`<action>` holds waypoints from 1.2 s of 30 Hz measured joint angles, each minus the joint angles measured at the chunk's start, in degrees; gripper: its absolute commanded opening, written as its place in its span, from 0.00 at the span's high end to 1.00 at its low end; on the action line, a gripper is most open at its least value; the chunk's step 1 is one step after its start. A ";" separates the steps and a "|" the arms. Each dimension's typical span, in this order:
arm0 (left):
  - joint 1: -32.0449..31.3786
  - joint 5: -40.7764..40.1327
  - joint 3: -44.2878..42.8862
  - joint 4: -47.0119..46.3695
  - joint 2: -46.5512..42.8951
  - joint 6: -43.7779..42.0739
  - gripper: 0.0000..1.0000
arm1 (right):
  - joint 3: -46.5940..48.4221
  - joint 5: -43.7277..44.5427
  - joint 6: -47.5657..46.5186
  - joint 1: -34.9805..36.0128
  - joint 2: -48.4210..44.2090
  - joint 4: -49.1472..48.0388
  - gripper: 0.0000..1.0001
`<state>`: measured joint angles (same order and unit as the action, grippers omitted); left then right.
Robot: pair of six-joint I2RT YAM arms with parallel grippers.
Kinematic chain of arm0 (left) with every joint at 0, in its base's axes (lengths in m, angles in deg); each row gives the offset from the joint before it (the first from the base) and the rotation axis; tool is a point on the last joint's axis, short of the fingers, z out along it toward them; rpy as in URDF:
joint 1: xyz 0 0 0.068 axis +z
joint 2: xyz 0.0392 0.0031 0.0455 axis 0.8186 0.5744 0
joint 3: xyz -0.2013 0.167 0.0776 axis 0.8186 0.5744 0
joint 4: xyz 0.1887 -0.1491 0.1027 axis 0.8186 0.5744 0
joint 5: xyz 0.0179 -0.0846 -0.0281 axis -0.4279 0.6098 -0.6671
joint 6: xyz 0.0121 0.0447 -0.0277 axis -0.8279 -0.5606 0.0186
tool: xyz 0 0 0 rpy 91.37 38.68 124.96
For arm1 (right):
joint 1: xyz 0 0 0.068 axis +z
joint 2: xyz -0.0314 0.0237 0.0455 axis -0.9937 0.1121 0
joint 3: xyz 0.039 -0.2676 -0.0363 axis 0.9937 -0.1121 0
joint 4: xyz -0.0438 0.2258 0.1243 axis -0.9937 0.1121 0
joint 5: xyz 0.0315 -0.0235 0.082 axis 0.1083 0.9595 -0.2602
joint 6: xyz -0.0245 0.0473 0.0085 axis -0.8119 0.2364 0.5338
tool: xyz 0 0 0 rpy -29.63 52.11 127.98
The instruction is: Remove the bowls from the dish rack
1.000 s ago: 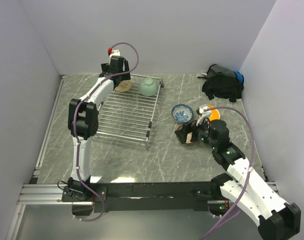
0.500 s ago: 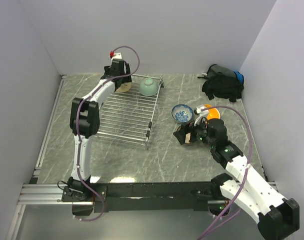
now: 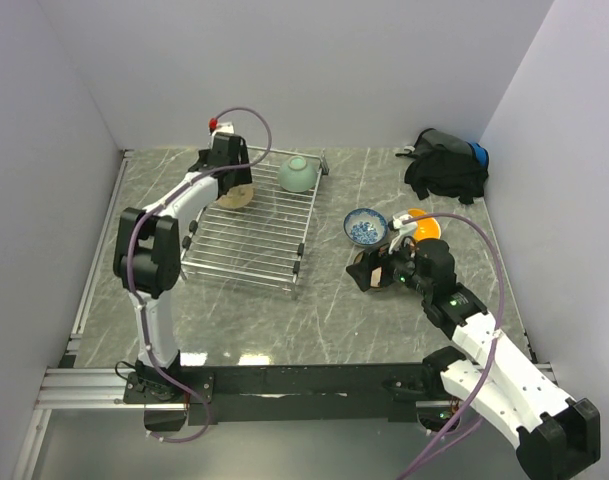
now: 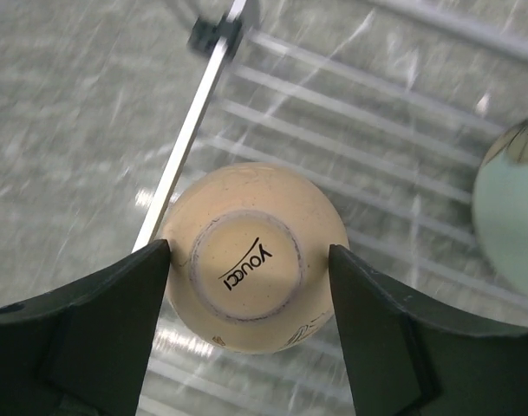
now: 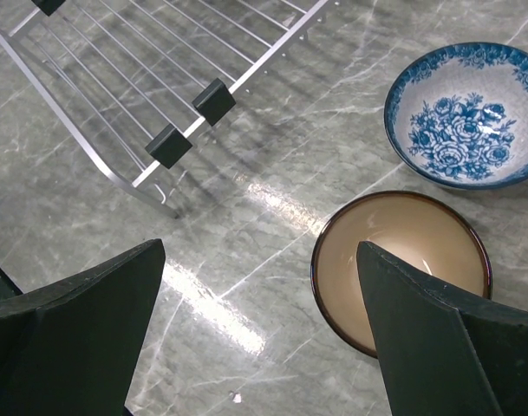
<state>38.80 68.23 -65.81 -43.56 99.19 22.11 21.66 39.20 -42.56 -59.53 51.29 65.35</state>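
The silver wire dish rack (image 3: 249, 235) lies flat on the bench (image 3: 284, 320). A tan bowl (image 4: 255, 256), upside down with its foot ring showing, is between the left gripper's open fingers over the rack's far left part. A pale green bowl (image 3: 298, 174) rests at its far right corner. Off the rack, upright: a white bowl (image 5: 466, 115) with blue flowers, a dark brown bowl (image 5: 400, 269) just beside it, and an orange bowl (image 3: 425, 227).

Seen from overhead, the left gripper (image 3: 232, 180) covers part of the tan bowl (image 3: 240, 197). The right gripper (image 3: 372, 270) hides most of the brown bowl (image 5: 394, 260), but much of the orange bowl (image 3: 427, 227) shows. In the left wrist view the rack (image 4: 359, 95) is blurred and the green bowl (image 4: 511, 204) is cut off at the right edge. The fingers seem to touch the tan bowl.
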 measured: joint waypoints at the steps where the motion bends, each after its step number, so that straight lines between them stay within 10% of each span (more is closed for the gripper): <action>1: -0.09 -0.24 1.86 0.66 -1.60 0.28 0.19 | 0.00 -0.07 0.00 0.00 -0.13 -0.15 0.00; 16: -9.42 -16.00 -0.37 16.48 -9.49 -4.70 0.01 | -0.04 -0.76 0.00 0.22 -2.14 -0.66 0.00; 36: -16.39 -32.06 -19.34 26.56 13.60 -17.92 0.01 | -1.05 -1.29 0.00 0.22 -1.22 -1.09 0.00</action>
<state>22.41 36.17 -85.15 -17.01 112.79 4.18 20.62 37.91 -42.56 -59.31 50.06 64.25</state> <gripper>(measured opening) 0.995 0.996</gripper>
